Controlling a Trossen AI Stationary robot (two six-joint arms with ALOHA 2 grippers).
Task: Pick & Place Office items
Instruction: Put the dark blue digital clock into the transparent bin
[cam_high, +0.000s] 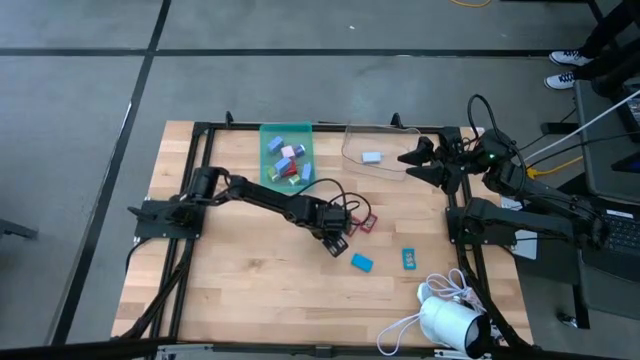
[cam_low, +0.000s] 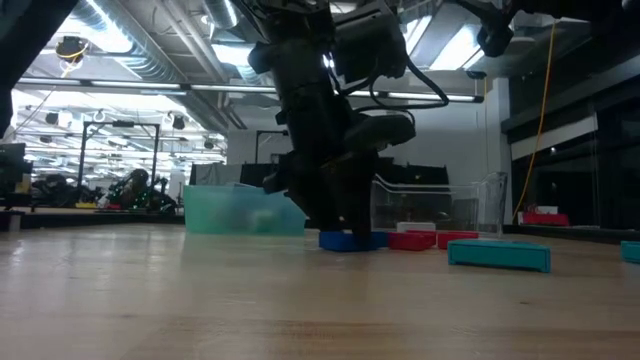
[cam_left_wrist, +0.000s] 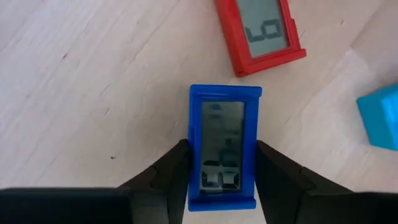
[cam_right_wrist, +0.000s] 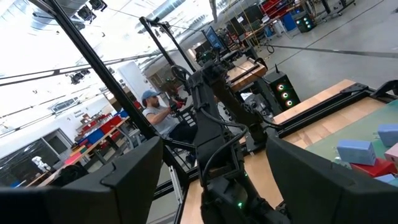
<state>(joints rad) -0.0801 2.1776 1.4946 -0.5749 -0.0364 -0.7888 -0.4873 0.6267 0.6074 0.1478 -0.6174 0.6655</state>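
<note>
left gripper (cam_left_wrist: 221, 171) holds a blue flat rectangular piece with a grey screen (cam_left_wrist: 222, 149) near the middle of the wooden bench (cam_high: 250, 290).
to do it well: keep the fingers square on its long sides and lift straight, clear of the red framed piece (cam_left_wrist: 261, 32); right gripper (cam_high: 418, 163), fingers wide, waits over the far right corner.

Wooden table (cam_high: 240, 280) carries a teal tray (cam_high: 304, 139) at twelve o'clock, clear bin (cam_high: 385, 168) at one, red pieces (cam_high: 364, 223) near centre, a blue piece (cam_high: 361, 263) and teal piece (cam_high: 409, 259) toward four.
</note>
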